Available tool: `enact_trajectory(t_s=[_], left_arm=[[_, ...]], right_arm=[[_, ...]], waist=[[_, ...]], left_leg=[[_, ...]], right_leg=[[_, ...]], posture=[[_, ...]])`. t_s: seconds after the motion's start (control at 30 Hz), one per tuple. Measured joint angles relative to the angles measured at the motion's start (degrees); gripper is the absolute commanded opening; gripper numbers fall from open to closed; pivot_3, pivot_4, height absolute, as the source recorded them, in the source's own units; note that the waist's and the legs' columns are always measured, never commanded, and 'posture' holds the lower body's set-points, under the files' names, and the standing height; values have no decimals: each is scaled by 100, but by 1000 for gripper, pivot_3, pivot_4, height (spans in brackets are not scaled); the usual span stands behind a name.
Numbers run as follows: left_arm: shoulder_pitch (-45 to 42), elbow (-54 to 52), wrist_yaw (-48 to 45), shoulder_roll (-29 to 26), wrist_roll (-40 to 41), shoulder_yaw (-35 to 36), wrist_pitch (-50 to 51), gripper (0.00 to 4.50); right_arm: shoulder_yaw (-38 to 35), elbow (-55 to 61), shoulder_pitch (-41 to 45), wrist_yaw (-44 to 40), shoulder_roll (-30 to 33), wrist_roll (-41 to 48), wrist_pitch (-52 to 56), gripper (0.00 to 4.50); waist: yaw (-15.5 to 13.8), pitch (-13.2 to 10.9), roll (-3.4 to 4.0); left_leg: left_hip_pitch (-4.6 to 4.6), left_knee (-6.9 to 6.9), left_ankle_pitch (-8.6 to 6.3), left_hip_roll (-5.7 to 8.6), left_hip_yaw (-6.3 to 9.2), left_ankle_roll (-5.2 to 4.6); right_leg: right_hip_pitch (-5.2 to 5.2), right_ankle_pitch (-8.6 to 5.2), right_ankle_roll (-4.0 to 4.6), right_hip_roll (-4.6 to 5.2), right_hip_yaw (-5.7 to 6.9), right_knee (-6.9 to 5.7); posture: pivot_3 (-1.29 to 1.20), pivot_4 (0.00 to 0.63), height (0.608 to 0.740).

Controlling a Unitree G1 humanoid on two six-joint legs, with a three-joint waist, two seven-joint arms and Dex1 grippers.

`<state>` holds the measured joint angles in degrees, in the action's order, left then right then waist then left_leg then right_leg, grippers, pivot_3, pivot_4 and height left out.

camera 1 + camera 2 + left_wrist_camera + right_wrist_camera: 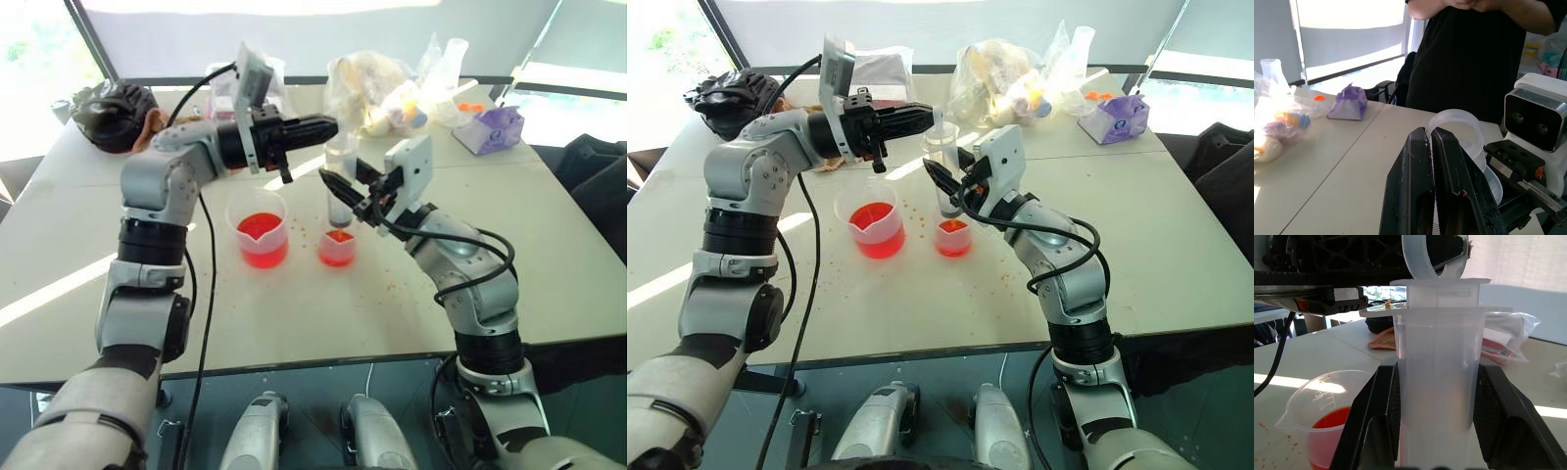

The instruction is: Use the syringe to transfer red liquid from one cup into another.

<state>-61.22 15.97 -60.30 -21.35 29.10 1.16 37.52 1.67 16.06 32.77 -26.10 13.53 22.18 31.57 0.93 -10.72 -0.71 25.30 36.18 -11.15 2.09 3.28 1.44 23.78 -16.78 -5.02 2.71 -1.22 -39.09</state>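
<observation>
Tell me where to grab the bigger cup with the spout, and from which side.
Grip the bigger cup across its upper wall, just under the rim, coming in level from its free left side. It stands upright and holds red liquid, so a level grip keeps it from spilling. The smaller cup and the syringe crowd its right side.

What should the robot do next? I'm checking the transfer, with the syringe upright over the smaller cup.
Probably press the plunger further down. The right gripper holds the syringe upright with its tip over the smaller cup, and the left gripper is shut on the plunger's ring. The beaker stands beside it.
</observation>
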Motion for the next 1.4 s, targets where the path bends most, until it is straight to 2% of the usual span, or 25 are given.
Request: enact_trajectory(t_s=[0.13,0.23,0.43,0.73,0.93,1.0,1.13,1.3,1.4], left_arm=[[33,-107,49,-8,11,16,104,8],[53,-201,87,1,51,39,247,873],[157,-499,121,-73,257,154,563,2009],[262,-820,387,-260,466,432,608,2009],[815,-1182,745,-1172,797,1241,966,2009],[1126,-1437,858,-1583,924,1591,1108,2009],[1843,-2165,905,-2032,1340,2029,1456,2009],[2871,-3359,834,-2203,2056,2286,1704,2009],[3413,-3870,975,-2199,2257,2295,1716,2009]], right_arm=[[-6,36,0,-5,13,44,70,1388],[-9,38,0,-33,65,58,70,1388],[-25,90,0,-201,128,83,19,1388],[-30,174,120,-201,94,179,5,1388],[-98,286,254,-92,83,290,38,1388],[-164,278,371,-66,108,341,78,1388],[-271,265,613,-31,128,458,187,1388],[-295,199,944,74,236,629,612,1388],[-365,-9,1609,314,476,734,1361,1388]], waist=[[0,0,0],[1,0,0],[6,0,0],[6,0,0],[95,0,0],[111,0,1],[82,0,1],[4,0,1],[-8,0,1]], left_leg=[[0,0,0,0,0,0],[0,0,0,0,0,0],[0,0,0,0,0,0],[-1,0,0,0,1,0],[-1,-7,0,-8,3,1],[-1,-7,0,-6,2,0],[-2,-3,0,-3,4,1],[-3,-2,-1,-3,1,1],[-3,-3,-1,-3,2,1]], right_leg=[[0,0,0,0,0,0],[0,0,0,0,0,0],[0,0,0,0,0,0],[0,0,0,2,-1,0],[8,0,0,5,-6,-3],[7,0,0,9,-6,-2],[-2,0,1,17,-2,2],[-3,0,2,25,-3,4],[-1,0,5,28,-2,4]], posture=[[0,150,736],[0,150,736],[0,150,736],[0,150,736],[0,150,736],[0,150,736],[0,150,736],[0,150,736],[0,150,736]])
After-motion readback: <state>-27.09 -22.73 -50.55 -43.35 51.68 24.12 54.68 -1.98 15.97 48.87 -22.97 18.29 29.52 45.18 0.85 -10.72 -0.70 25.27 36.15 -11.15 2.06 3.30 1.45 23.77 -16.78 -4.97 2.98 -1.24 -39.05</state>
